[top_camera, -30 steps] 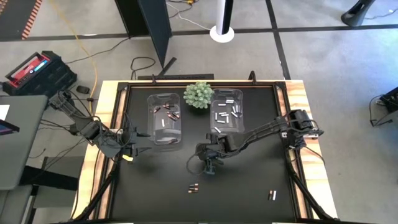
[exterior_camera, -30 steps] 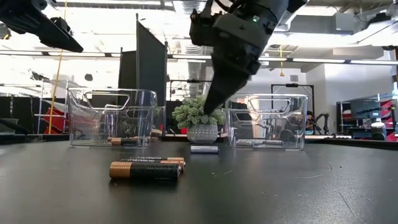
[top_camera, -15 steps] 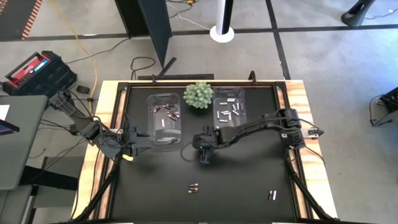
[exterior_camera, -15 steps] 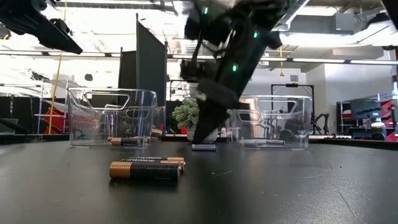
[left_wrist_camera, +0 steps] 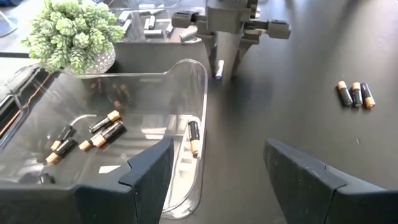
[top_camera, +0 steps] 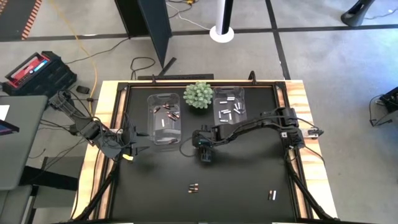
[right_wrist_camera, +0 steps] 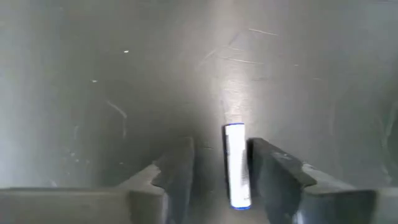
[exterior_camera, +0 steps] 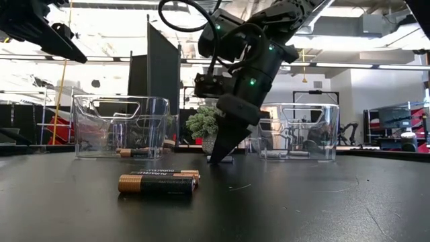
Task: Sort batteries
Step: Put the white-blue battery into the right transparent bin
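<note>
My right gripper point(top_camera: 205, 153) stands tips-down on the black table, open, with one silver battery point(right_wrist_camera: 235, 165) lying flat between its fingers. The left wrist view shows that battery point(left_wrist_camera: 219, 68) beside the fingers too. My left gripper point(left_wrist_camera: 214, 180) hovers open at the table's left, beside the left clear bin point(top_camera: 166, 118), which holds dark copper-ended batteries point(left_wrist_camera: 102, 127). The right clear bin point(top_camera: 228, 109) holds silver batteries. Loose dark batteries point(top_camera: 194, 187) lie near the front edge, and more point(top_camera: 272, 195) lie at the front right. My right gripper comes at the silver battery from above, slanting down, its fingers lying along the battery's two long sides. One finger point(right_wrist_camera: 273, 174) stands right against the battery and the other point(right_wrist_camera: 177, 174) is apart from it. Whether the near one touches, I cannot tell. The battery lies flat on the table.
A green spiky plant in a pot point(top_camera: 198, 94) stands between the two bins at the far edge. The table has a raised wooden rim point(top_camera: 112, 124). Bare black tabletop lies between the bins and the loose batteries point(exterior_camera: 158, 183).
My right gripper has moved toward the table's far edge and a little to the left, and has sunk until its fingertips stand on the table around the silver battery. The battery has stayed where it was.
</note>
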